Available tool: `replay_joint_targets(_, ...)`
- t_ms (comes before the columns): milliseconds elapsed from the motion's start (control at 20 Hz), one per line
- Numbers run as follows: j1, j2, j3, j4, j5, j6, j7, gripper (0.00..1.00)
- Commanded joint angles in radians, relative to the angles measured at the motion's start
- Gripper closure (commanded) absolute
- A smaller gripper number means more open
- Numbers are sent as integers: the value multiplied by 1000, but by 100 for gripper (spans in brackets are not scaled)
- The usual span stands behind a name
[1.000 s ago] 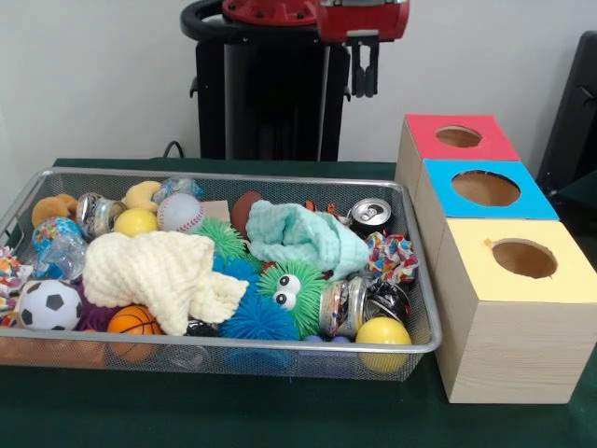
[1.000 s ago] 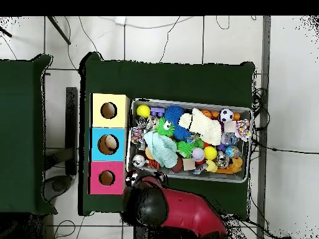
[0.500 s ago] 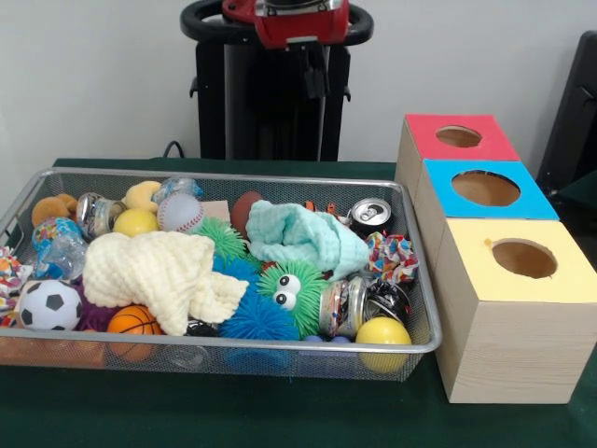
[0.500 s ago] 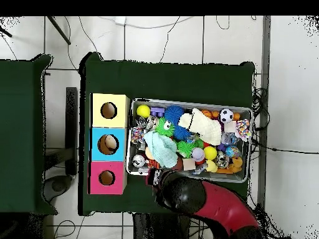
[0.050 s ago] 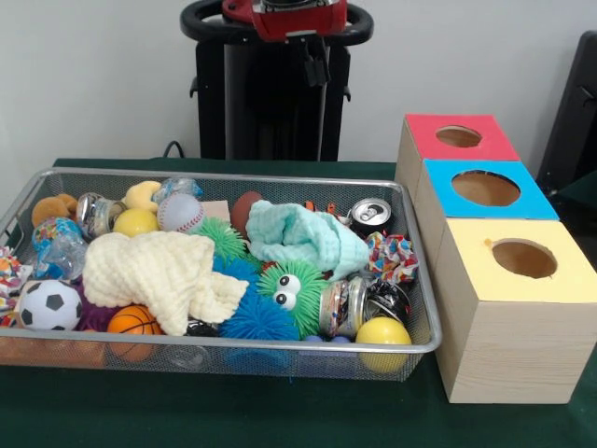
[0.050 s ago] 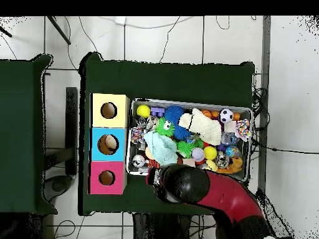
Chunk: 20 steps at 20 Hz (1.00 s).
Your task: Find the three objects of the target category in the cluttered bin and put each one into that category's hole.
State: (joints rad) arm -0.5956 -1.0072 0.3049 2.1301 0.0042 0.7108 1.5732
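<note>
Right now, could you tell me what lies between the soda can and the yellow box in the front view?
A multicoloured rope toy lies between the soda can and the yellow box, inside the wire bin.

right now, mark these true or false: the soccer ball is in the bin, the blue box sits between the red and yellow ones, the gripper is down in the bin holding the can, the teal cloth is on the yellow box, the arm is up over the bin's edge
1. The soccer ball lies in the bin. True.
2. The blue box sits between the red box and the yellow box. True.
3. The gripper is down in the bin holding the can. False: it hangs high above, and the can lies untouched in the bin.
4. The teal cloth is on the yellow box. False: it lies in the bin.
5. The arm is over the bin's edge. True in the overhead view.
</note>
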Motion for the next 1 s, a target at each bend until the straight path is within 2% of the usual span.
replay_joint_targets(50, -2, -28, 137, -58, -13, 10, -92, 100)
replay_joint_targets(150, 8, -32, 133, -63, -3, 69, -65, 100)
replay_joint_targets(300, 50, -15, 90, -105, -33, 224, 15, 100)
replay_joint_targets(450, 73, 2, 66, -138, -50, 326, 56, 100)
replay_joint_targets(650, 82, 36, 55, -189, -51, 420, 79, 100)
replay_joint_targets(1000, 85, 110, 31, -264, -49, 526, 118, 100)
